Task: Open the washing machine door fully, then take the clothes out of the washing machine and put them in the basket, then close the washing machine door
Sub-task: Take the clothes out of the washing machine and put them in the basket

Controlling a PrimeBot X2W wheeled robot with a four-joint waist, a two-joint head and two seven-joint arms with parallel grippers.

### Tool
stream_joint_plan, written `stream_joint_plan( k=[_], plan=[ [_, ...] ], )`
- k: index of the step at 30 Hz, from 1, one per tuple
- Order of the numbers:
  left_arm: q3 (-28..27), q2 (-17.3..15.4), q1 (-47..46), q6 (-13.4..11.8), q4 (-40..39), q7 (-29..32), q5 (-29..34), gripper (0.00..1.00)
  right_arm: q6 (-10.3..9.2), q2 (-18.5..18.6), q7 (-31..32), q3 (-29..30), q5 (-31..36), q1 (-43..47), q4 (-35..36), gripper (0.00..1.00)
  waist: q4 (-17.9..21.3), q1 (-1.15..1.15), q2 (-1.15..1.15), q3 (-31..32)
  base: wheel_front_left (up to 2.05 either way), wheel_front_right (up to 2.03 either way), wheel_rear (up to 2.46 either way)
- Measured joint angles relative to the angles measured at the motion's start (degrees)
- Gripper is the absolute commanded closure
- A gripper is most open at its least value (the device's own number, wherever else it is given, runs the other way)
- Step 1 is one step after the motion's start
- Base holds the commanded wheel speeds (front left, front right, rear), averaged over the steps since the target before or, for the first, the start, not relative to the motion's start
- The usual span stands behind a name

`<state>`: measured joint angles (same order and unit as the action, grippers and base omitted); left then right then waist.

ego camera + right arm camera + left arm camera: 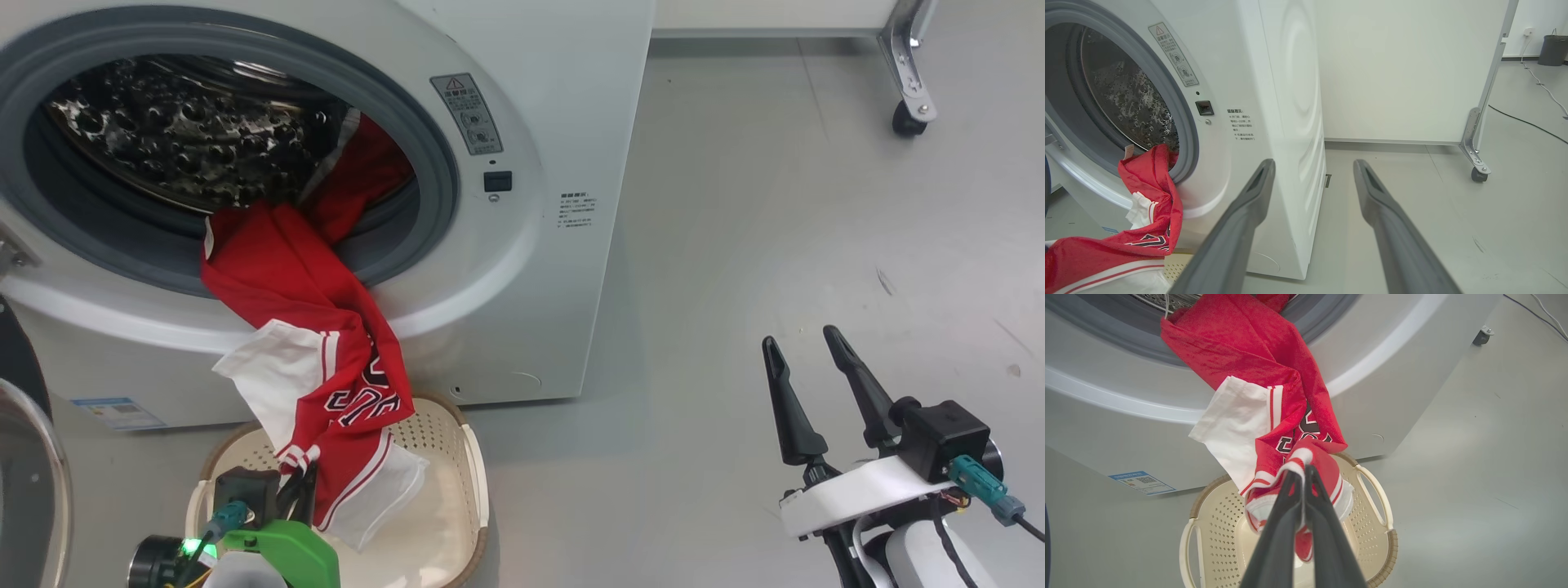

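Head view has the clothes (302, 327) strung out in one long red trail. The upper end lies inside the drum (180, 139) of the washing machine (531, 310). The middle hangs over the grey seal (441, 163) and down the white front. The lower end, with the jersey lettering, dangles into the basket (461, 465), which stands on the floor (775, 204) just in front of the machine.

The washing machine door (28, 482) is swung wide at the left edge, so the opening step looks done. The unloading looks about half done, since much of the red cloth is in the drum, and whether it is one garment or two I cannot tell. What remains is to draw the rest out, drop it in the basket and shut the door.

The left gripper (1303, 475) is above the basket, its fingers (1286, 522) pressed together on a white-trimmed edge of the red cloth. The right gripper (800, 339) hangs well off to the side over bare floor, its fingers (1384, 212) wide apart, holding and touching nothing.
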<state>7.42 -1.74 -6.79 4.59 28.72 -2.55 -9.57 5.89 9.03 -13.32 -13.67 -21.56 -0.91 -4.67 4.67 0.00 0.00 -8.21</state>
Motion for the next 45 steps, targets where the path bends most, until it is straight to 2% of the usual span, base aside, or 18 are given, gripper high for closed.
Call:
stream_joint_plan(
  k=[5,15,25,34,41,42,43,44,45],
  plan=[
    [0.31,-0.03,-1.08,-1.15,3.57,2.08,0.09,1.00,0.08,0.59,0.44,-0.03,0.01,-1.52,1.07,0.00,1.20,0.00,0.00,-3.44,0.00,0.00,0.00],
    [-0.01,-0.13,-9.72,-3.82,9.89,5.39,1.89,1.00,0.43,1.64,0.60,0.01,-0.01,-4.67,2.60,0.00,4.34,0.00,0.00,-11.04,0.00,0.00,0.00],
    [-3.15,-1.78,-16.06,-6.88,16.07,6.53,1.60,1.00,0.56,1.81,0.44,0.44,-0.59,-7.97,2.98,0.00,7.89,0.00,0.00,-18.60,0.00,0.00,0.00],
    [-3.24,-1.86,-17.94,-7.34,20.90,5.73,1.64,1.00,0.59,1.82,-0.10,1.29,-0.88,-9.83,2.16,0.00,10.22,0.00,0.00,-22.76,0.00,0.00,0.00],
    [-3.23,-1.64,-19.83,-7.39,23.74,4.42,1.63,1.00,0.60,1.82,-0.19,1.26,-1.10,-10.60,1.42,0.00,10.55,0.00,0.00,-23.58,0.00,0.00,0.00],
    [-3.20,-1.63,-20.18,-7.39,24.21,4.41,1.63,0.85,0.62,1.82,-0.19,1.26,-1.11,-10.66,1.31,0.00,10.50,0.00,0.00,-23.60,0.00,0.00,0.00],
    [-3.13,-1.62,-20.45,-7.39,24.63,4.24,1.63,0.58,0.73,1.82,-0.19,1.26,-1.11,-10.71,1.15,0.00,10.45,0.00,0.00,-23.63,0.00,0.00,0.00],
    [-3.11,-1.59,-20.62,-7.39,24.86,3.89,1.62,0.26,0.77,1.82,-0.20,1.26,-1.11,-10.77,1.03,0.00,10.40,0.00,0.00,-23.64,0.00,0.00,0.00],
    [-3.13,-1.54,-20.82,-7.39,25.17,3.55,1.57,0.12,0.77,1.82,-0.20,1.26,-1.11,-10.84,0.89,0.00,10.35,0.00,0.00,-23.64,0.00,0.00,0.00]
  ],
)
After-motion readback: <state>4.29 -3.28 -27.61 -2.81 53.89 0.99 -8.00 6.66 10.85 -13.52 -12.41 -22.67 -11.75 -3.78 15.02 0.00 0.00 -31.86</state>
